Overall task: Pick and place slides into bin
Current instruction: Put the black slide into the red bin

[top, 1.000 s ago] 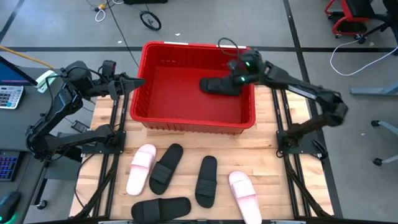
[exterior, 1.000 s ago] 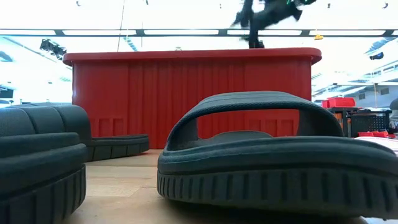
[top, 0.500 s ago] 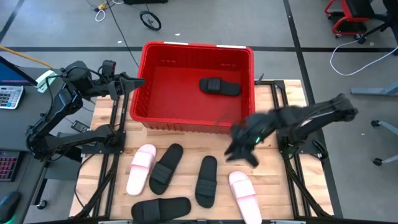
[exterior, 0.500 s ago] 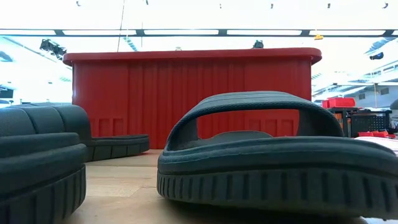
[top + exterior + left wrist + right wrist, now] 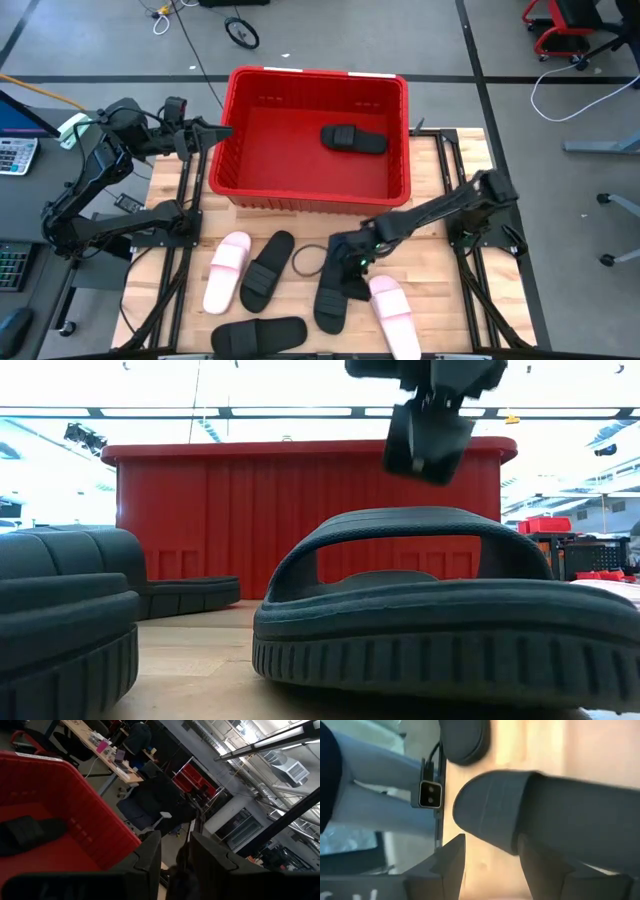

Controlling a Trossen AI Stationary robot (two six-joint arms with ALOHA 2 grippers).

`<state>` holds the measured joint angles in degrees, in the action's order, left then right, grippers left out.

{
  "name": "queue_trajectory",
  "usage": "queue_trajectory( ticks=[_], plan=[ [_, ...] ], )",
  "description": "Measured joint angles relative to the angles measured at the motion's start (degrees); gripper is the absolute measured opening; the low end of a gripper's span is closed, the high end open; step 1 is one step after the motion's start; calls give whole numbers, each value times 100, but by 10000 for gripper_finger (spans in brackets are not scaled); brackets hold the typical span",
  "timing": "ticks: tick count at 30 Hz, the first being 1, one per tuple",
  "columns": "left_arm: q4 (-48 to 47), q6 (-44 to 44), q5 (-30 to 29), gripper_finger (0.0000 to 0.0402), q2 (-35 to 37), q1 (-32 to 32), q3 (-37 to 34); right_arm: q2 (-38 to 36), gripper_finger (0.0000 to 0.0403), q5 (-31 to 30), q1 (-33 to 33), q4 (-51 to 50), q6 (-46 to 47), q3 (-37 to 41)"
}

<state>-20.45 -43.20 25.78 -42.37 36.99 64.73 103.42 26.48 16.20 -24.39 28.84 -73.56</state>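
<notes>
Bin (image 5: 228,130): large red crate with ribbed, slotted walls and a thick rim, set at the far edge of the wooden table (image 5: 450,300). Its red wall filled the background of the low view.

Slides, deposited: one black slide (image 5: 353,138) lay flat inside the bin, toward its far right corner. Judged one of six done.

Slides, outstanding: five lay on the table between the bin and the near edge.
- Black slide (image 5: 267,268), left of centre, angled, just beside a pink slide (image 5: 226,270) toward the left edge.
- Black slide (image 5: 258,334) lying crosswise at the near edge.
- Black slide (image 5: 332,290) at centre; wide strap, ridged sole edge, open toe, matte rubber. Judged the next pick.
- Pink slide (image 5: 394,315) toward the near right corner, just beside the central black one.

Right gripper (image 5: 350,268): low over the central black slide. In the right wrist view its fingers (image 5: 450,857) stood parted to either side of the slide's rounded dark end (image 5: 490,815), gripping nothing; contact could not be judged.

Left gripper (image 5: 215,133): parked at the bin's left rim, fingers (image 5: 150,855) parted a little, empty.
</notes>
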Motion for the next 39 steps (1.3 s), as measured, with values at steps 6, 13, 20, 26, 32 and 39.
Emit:
queue_trajectory(
  ticks=[6, 13, 20, 26, 32, 39],
  plan=[
    [-109, -11, 1, 107, -1, -2, 2, 707, 188, 70, 86, 825, 275, 2],
    [-132, -245, 153, 107, 0, 0, 2, 697, 182, -518, 96, 880, 534, 0],
    [-129, -267, 164, 107, 0, -154, 2, 317, 183, -1283, 142, 797, 540, 0],
    [-127, -262, 162, 107, 0, -357, 2, 673, 190, -1348, 115, 751, 584, 2],
    [-125, -227, 162, 107, 0, -557, 2, 904, 192, -1237, 4, 798, 769, 0],
    [-125, -71, 160, 107, 0, -651, 2, 894, 181, -287, -6, 1130, 1347, 2]
  ],
)
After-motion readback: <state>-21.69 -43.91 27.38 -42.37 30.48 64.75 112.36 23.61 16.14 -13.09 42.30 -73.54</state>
